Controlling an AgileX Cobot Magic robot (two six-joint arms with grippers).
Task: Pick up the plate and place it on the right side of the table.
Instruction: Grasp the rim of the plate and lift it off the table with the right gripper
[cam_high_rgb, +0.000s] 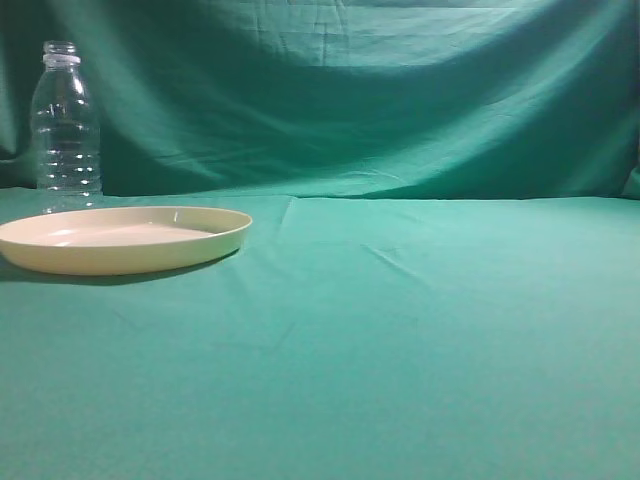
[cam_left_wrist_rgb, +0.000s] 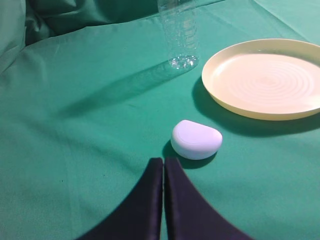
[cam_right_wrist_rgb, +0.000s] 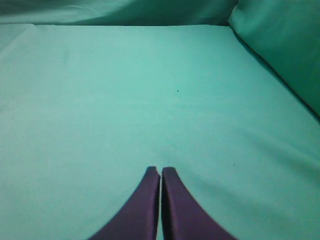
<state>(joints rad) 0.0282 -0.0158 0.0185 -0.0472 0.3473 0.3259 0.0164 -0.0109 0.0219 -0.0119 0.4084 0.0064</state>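
The cream-yellow plate (cam_high_rgb: 120, 238) lies flat on the green cloth table (cam_high_rgb: 400, 330) at the far left of the exterior view. In the left wrist view the plate (cam_left_wrist_rgb: 265, 80) lies ahead and to the right of my left gripper (cam_left_wrist_rgb: 163, 161), which is shut and empty, well short of the plate. My right gripper (cam_right_wrist_rgb: 160, 171) is shut and empty over bare green cloth (cam_right_wrist_rgb: 150, 90). Neither gripper shows in the exterior view.
A clear ribbed bottle (cam_high_rgb: 66, 125) stands upright behind the plate; its base shows in the left wrist view (cam_left_wrist_rgb: 182, 45). A small white rounded object (cam_left_wrist_rgb: 196, 139) lies on the cloth just ahead of my left gripper. The darker green backdrop (cam_high_rgb: 400, 90) rises at the back.
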